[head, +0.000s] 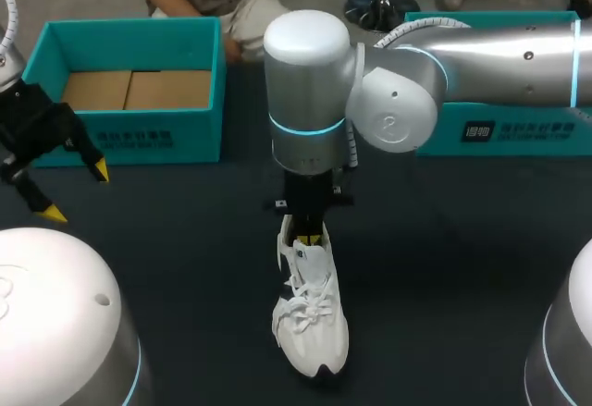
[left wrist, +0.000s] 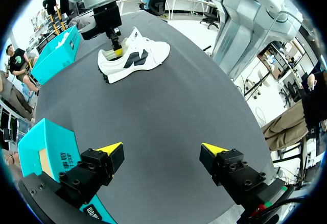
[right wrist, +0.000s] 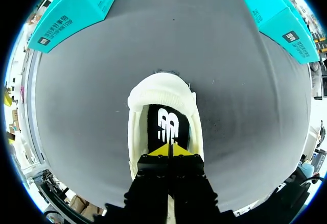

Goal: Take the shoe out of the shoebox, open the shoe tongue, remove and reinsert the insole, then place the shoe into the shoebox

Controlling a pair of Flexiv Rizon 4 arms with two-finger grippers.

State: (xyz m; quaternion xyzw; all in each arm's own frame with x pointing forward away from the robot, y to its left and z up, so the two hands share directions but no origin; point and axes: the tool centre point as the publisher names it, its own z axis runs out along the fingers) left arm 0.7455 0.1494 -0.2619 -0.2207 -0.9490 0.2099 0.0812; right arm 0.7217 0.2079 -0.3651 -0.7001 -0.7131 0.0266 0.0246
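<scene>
Mid-table: shoe [head: 313, 318] well apart from shoebox [head: 129, 138] | right claw [right wrist: 169, 150] closed, tips inside shoe | left claw [left wrist: 162, 148] spread wide, empty

White laced sneaker [head: 313, 318] lies mid-table; open teal cardboard shoebox [head: 129, 136] at its ten o'clock, second teal box [head: 523, 130] at two.

Left gripper [head: 76, 193]: you have it hanging at the left edge of the head view, at mid-height
Left fingers [left wrist: 110, 150]: spread wide, yellow tips well apart, nothing between them
Right arm [head: 499, 59]: yours comes in from the upper right and reaches the frame's centre, wrist pointing straight down
Right gripper [right wrist: 168, 150]: yellow tips pressed together
</scene>
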